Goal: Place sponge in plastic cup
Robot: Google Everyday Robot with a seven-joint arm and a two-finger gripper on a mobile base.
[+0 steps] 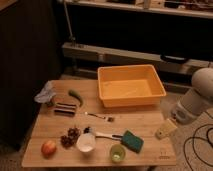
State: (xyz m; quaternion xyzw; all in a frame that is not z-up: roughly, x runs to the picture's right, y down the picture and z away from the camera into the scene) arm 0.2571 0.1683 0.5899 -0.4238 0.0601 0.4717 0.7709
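Observation:
The teal-green sponge (132,140) lies flat on the wooden table (145,124) near its front edge. The small translucent light-green plastic cup (117,153) stands just left and in front of it, close but apart. My gripper (165,129) hangs at the table's right edge, right of the sponge, with its yellowish pad facing the camera. The white arm (197,100) reaches in from the right.
A large orange tub (130,85) sits at the back of the table. A white round cup (86,142), grapes (70,137), an apple (48,148), a brush (100,117), a green pepper (76,97), a dark striped item (65,108) and a crumpled bag (45,93) lie on the left.

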